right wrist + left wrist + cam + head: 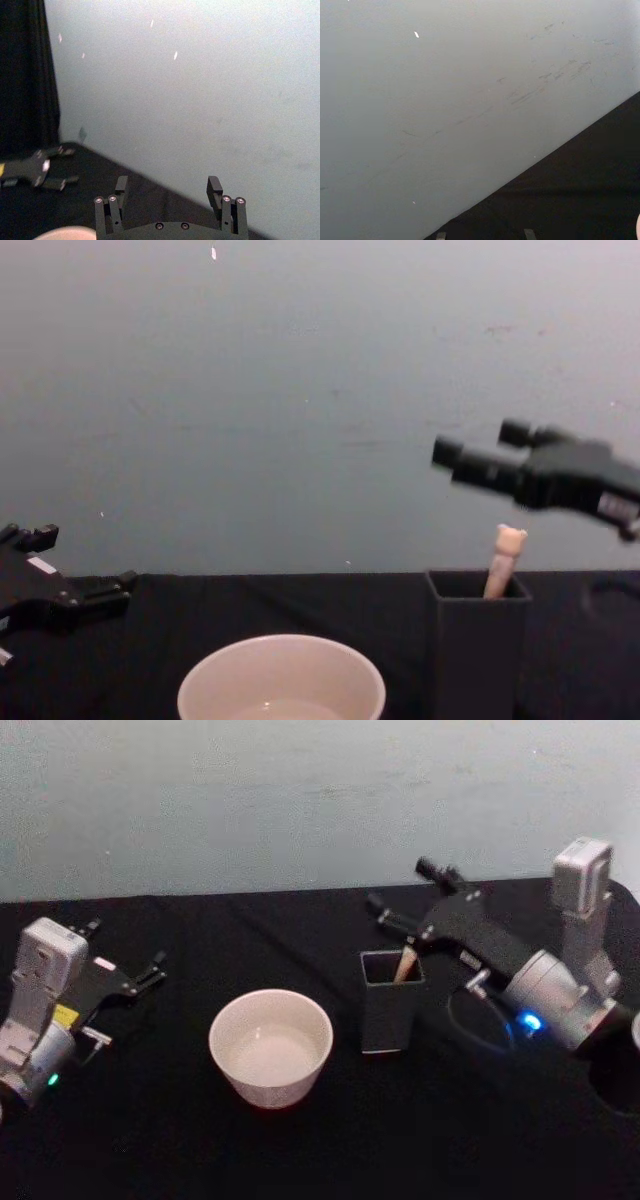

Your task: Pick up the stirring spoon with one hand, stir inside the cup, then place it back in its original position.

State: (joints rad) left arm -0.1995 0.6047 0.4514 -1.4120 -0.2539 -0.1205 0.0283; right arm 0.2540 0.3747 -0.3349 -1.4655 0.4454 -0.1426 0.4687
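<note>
While the left gripper lay parked low at the table's nine o'clock side, its fingers spread with nothing between them, the cup stood near the table's middle, upright, its inside pale and without the spoon. Just beside it, toward three o'clock, stood the dark holder, and the stirring spoon stood in it, bowl down and hidden, bear head up above the rim. Its long axis ran near vertical, leaning a little toward one o'clock in the chest view. The right gripper hung above and just behind the holder, toward its one o'clock, fingers apart and empty, clear of the bear head. Judged from this, the spoon rested at its home place, so either nothing had begun or all was done; the pictures did not settle which.
</note>
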